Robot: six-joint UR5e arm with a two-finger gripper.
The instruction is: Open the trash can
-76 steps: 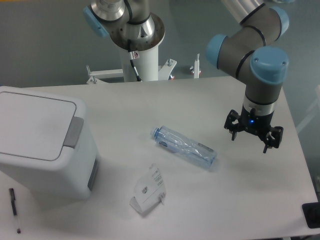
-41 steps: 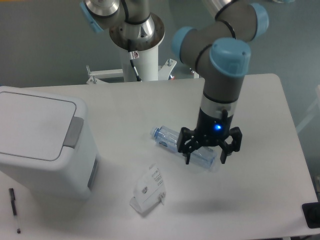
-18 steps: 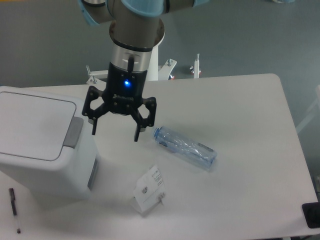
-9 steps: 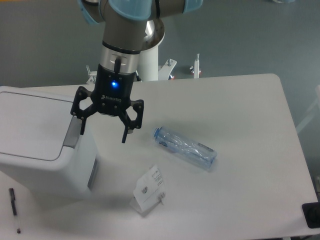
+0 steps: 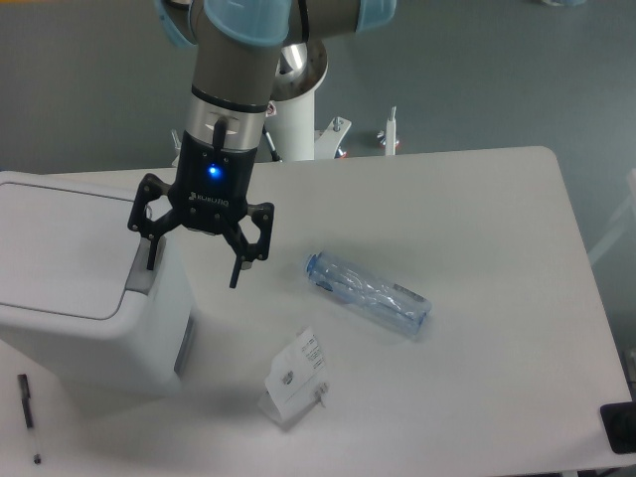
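Note:
The trash can (image 5: pixel 70 288) is a large white boxy bin at the left of the table, its flat lid down. Its grey push tab (image 5: pixel 146 270) shows at the lid's right edge, partly covered by the gripper. My gripper (image 5: pixel 194 268) hangs open above the bin's right edge, fingers pointing down. The left finger is over the tab and the right finger is past the bin's side, over the table. Nothing is between the fingers. Whether the left finger touches the tab cannot be told.
A crushed clear plastic bottle (image 5: pixel 366 295) lies on the table right of the gripper. A small white carton (image 5: pixel 295 376) sits in front of it. A black pen (image 5: pixel 28 417) lies by the bin's front left. The robot's base column (image 5: pixel 283 119) stands behind.
The arm has swept from the right side of the table leftward, passing over the bottle, and now hangs at the bin's right edge. The gripper stayed open throughout.

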